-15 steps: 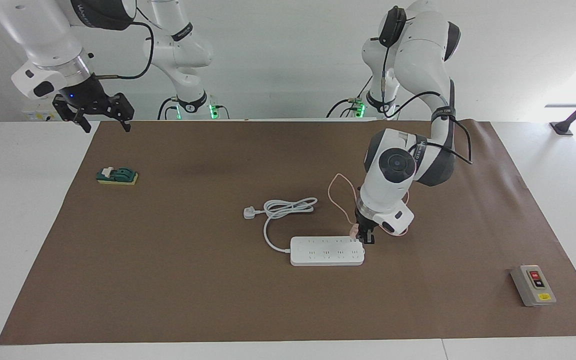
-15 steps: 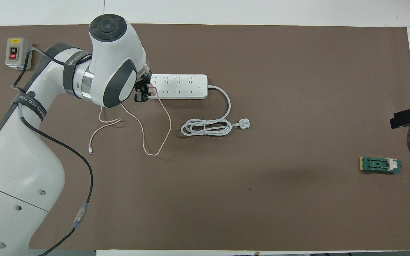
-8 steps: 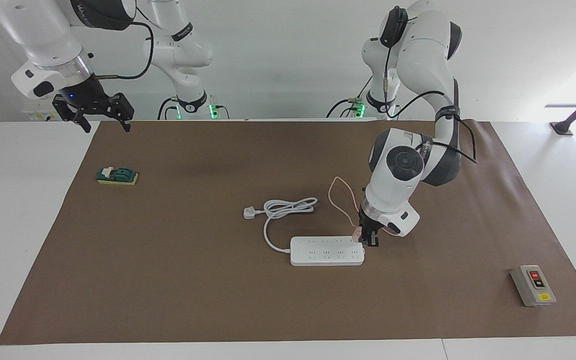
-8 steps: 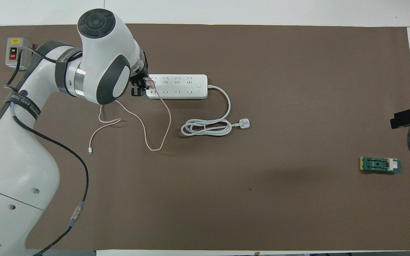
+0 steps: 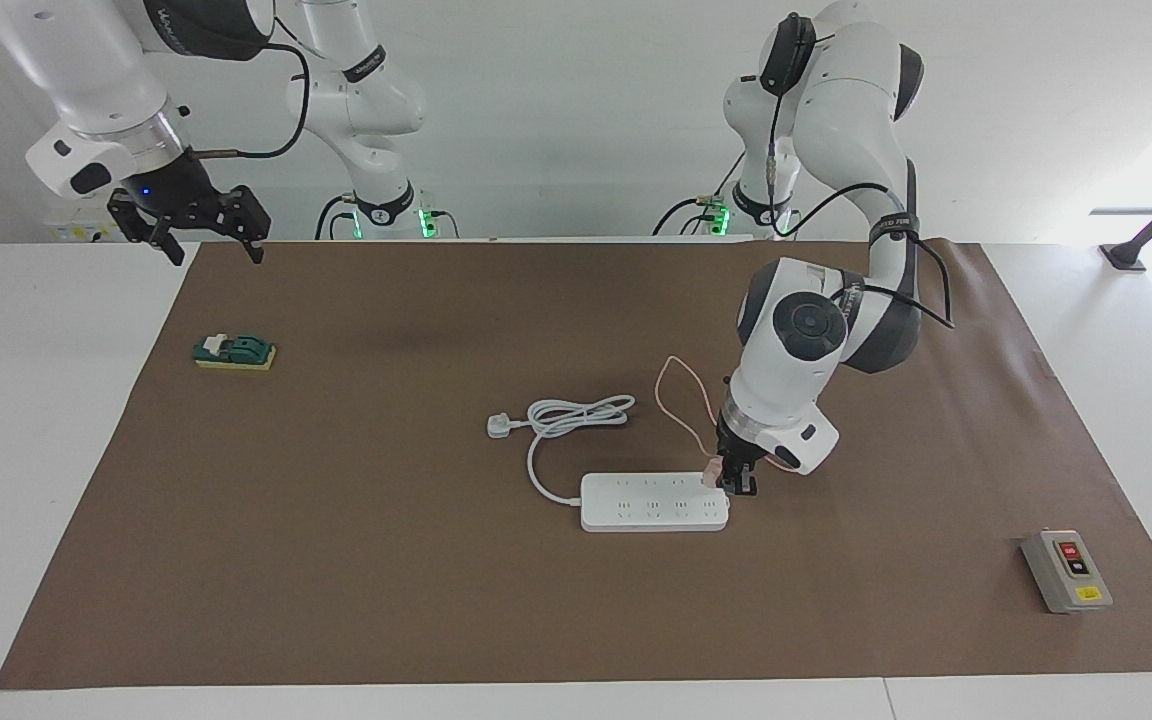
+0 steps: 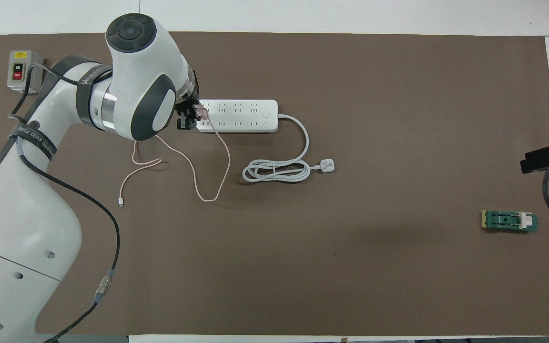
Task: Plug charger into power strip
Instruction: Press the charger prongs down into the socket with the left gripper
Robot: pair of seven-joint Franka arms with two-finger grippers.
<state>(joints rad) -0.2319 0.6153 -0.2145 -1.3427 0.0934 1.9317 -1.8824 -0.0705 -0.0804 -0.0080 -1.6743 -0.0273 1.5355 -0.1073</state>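
The white power strip (image 5: pixel 651 502) (image 6: pixel 241 116) lies flat mid-table. My left gripper (image 5: pixel 733 479) (image 6: pixel 190 117) is down at the strip's end toward the left arm, shut on the small pale-pink charger (image 5: pixel 709 469) (image 6: pixel 201 112). The charger sits over the strip's last sockets; whether its pins are in cannot be told. Its thin pink cable (image 5: pixel 677 386) (image 6: pixel 208 190) loops over the mat nearer the robots. My right gripper (image 5: pixel 204 238) (image 6: pixel 541 159) waits raised over the mat's edge at the right arm's end, open and holding nothing.
The strip's thick white cord is coiled (image 5: pixel 576 413) (image 6: pixel 274 170) nearer the robots, ending in a white three-pin plug (image 5: pixel 500 426) (image 6: pixel 327 166). A grey button box (image 5: pixel 1066 571) (image 6: pixel 19 70) and a green switch block (image 5: pixel 234 352) (image 6: pixel 509 221) sit at the mat's two ends.
The left hand shifted a little toward the left arm's end of the table, keeping the charger over the strip's end sockets. It has barely moved in the last half second.
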